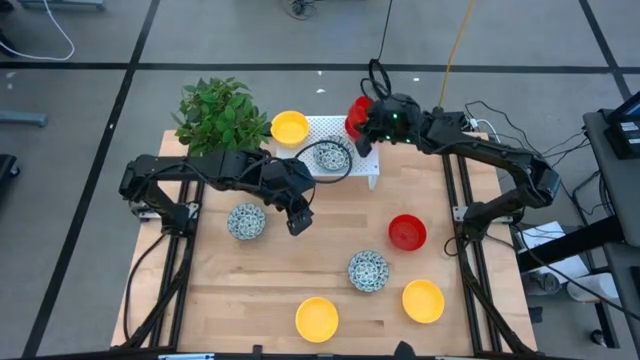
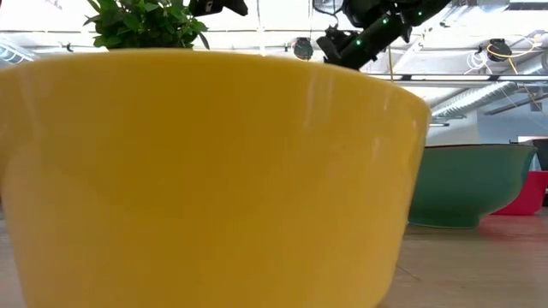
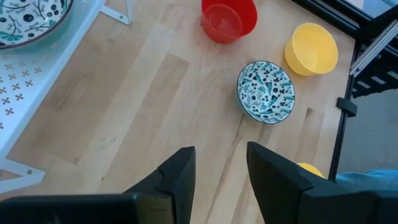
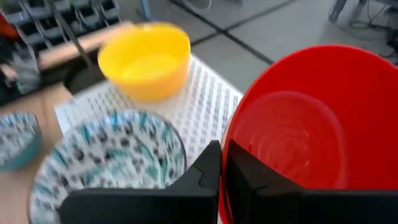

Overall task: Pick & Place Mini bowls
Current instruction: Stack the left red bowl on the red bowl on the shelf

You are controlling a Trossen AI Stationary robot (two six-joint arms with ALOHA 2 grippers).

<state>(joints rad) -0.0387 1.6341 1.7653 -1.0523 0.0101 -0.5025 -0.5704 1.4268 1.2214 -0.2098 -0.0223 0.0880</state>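
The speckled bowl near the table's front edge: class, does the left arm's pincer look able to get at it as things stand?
Probably yes. The left pincer is open and empty, and only bare wooden table lies between it and the speckled bowl, which sits uncovered.

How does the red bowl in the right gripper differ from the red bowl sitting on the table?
The held red bowl is clamped by its rim in the right gripper, above the white rack's far corner; the other red bowl rests free on the wooden table, well clear of the rack. Both are glossy red, round and alike in size.
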